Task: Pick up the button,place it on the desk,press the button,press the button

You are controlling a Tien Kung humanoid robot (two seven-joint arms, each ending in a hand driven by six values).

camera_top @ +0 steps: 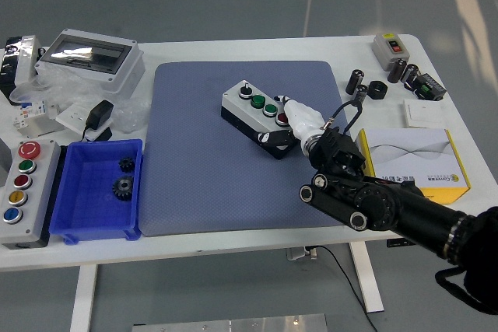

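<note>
Fingers (289,103) of the right hand (299,118): white, held close together and extended, tips at the right end of the button box (255,119), beside its red button (282,120). Cannot tell whether they touch it or grip the box. One arm only is seen, black, entering from the lower right.

Landmark: blue mat (245,145), mid-table. Count, left to right:

- Left of the mat, table edge: one grey control station (23,192) with five buttons: red, green, red, yellow, blue.
- Just left of the mat: one blue bin (82,223) holding two dark gears (124,176).
- Beyond the bin, upper left: one grey enclosure (91,58) with a clear lid, one black plug adapter (97,117), a clutter of clear bags and small white parts.
- On the mat, upper centre: the button box, one, lying diagonally. Top face carries one black knob, two green buttons, one red button.
- Right of the mat: one white-and-yellow carton (412,161), print too small to read.
- Upper right of the mat: one small grey switch box (390,47) with red and black buttons, three black cylinders (355,81), one black ring, one white plate (424,112).

No legible writing anywhere.
</note>
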